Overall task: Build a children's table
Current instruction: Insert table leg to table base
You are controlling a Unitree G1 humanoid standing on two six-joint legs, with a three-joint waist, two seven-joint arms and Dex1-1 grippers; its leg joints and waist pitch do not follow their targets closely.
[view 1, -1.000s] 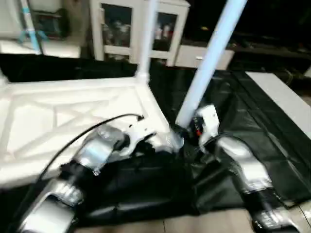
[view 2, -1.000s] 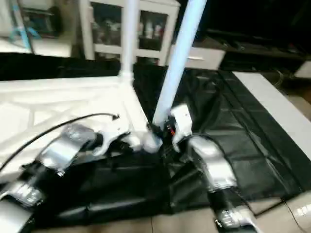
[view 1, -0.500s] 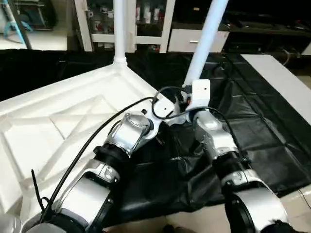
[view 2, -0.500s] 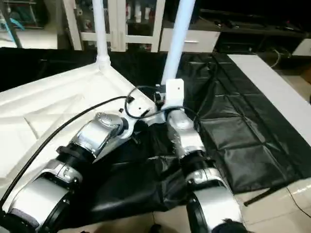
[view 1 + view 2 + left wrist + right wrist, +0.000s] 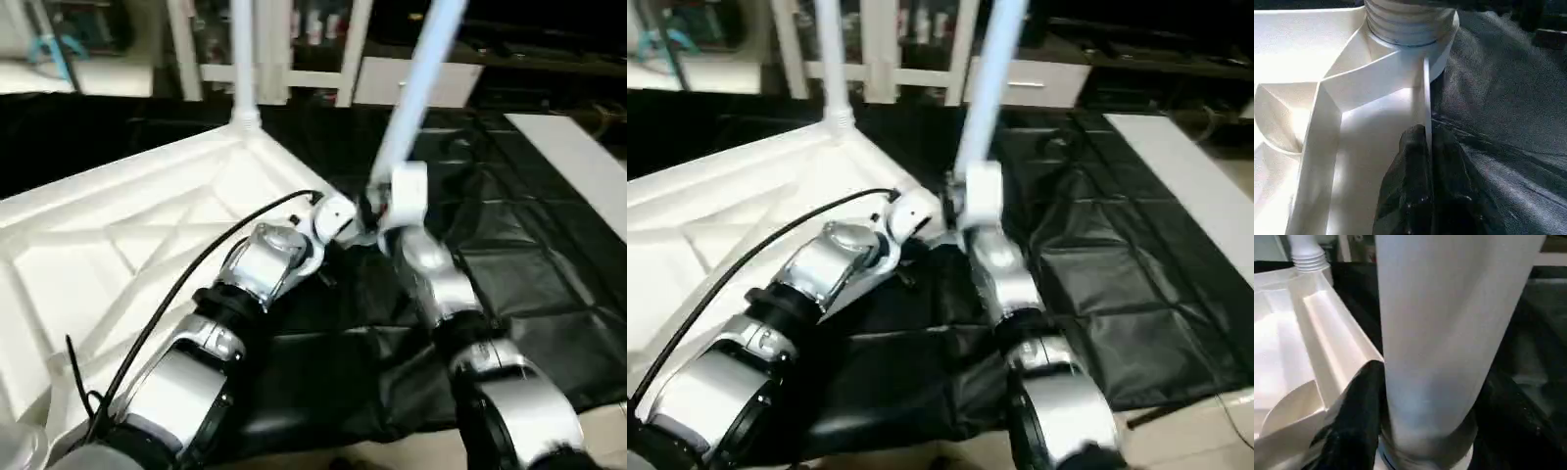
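Left hand on tabletop rim

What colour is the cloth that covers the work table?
Black, seen best in the right eye view: the cloth lies creased beside the white table top.

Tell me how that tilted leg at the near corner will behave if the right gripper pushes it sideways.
The leg is long and leans from its corner socket, so it may wobble there. It looks rigid, smooth plastic, so the right gripper could slip. The table top seems light and might slide on the black cloth.
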